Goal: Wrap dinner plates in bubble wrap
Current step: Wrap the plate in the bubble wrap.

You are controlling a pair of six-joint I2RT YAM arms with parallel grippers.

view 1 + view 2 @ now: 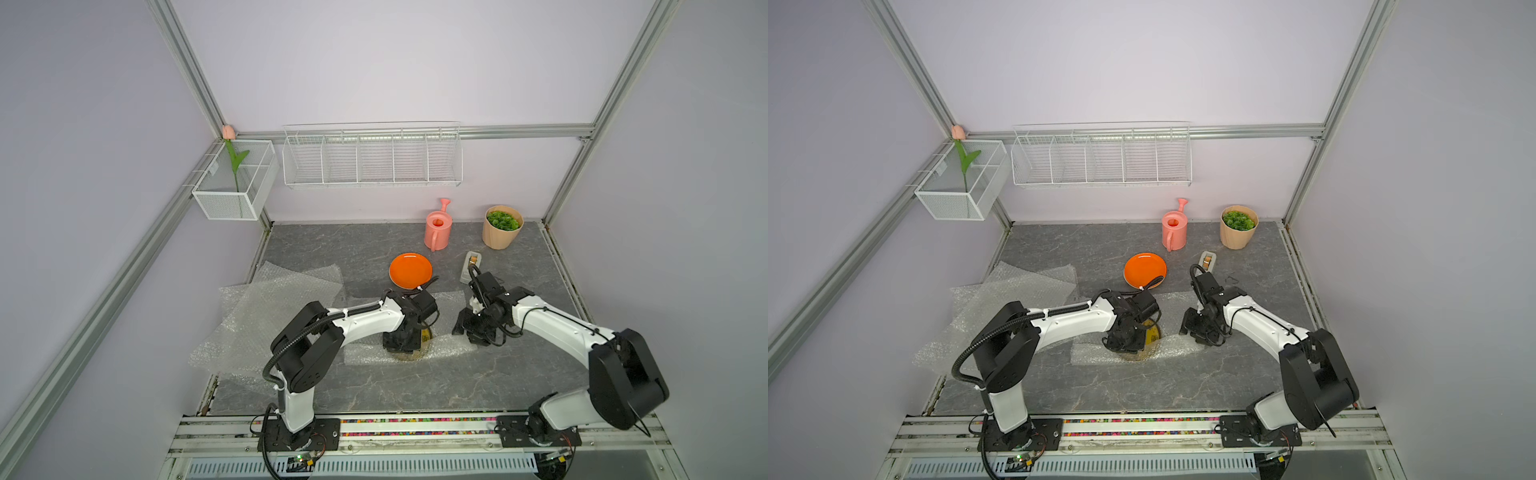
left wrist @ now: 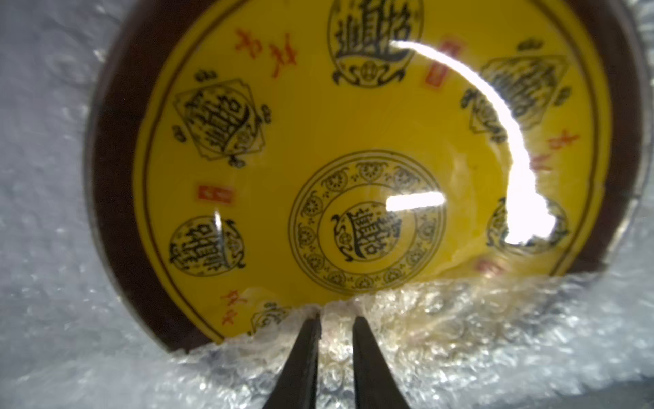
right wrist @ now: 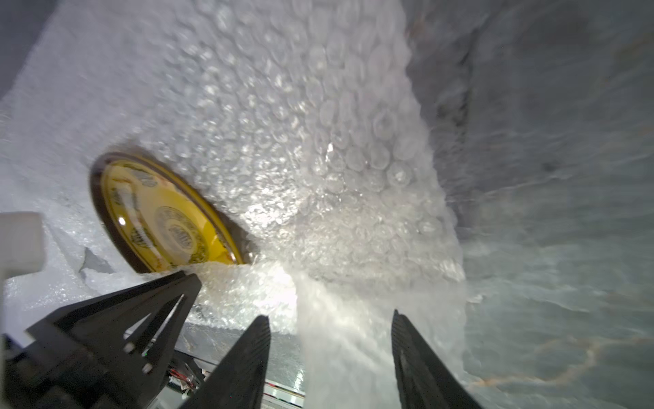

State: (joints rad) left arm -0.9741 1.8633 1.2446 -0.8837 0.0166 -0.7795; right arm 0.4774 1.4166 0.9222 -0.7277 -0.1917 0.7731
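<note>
The left gripper (image 2: 336, 318) hovers at the rim of the yellow plate (image 2: 354, 141), its jaws drawn narrow with a crumpled edge of the bubble wrap (image 3: 283, 106) between them. Whether they actually pinch the film cannot be told. Just beside it, the right gripper (image 3: 330, 315) stands with jaws wide and holds nothing, though a blurred strip of wrap runs through the gap.

The yellow plate lies face up on 1 sheet near the middle of the bench (image 1: 415, 386), a little toward the front edge. A flap of wrap covers only a sliver of its face. The orange plate (image 1: 410, 271) waits bare nearer the back edge, and the spare sheets (image 1: 270, 311) sprawl along the left edge. A tape dispenser (image 1: 471, 266) sits toward the right edge. No cream plate can be made out.

The step in hand appears to be the 1st fold over the 1st of the plates. The next move likely calls for a firm pinch by the left gripper, then a pull of the flap across the glazed face. The right gripper would need to steady the sheet, or the plate could slide.
</note>
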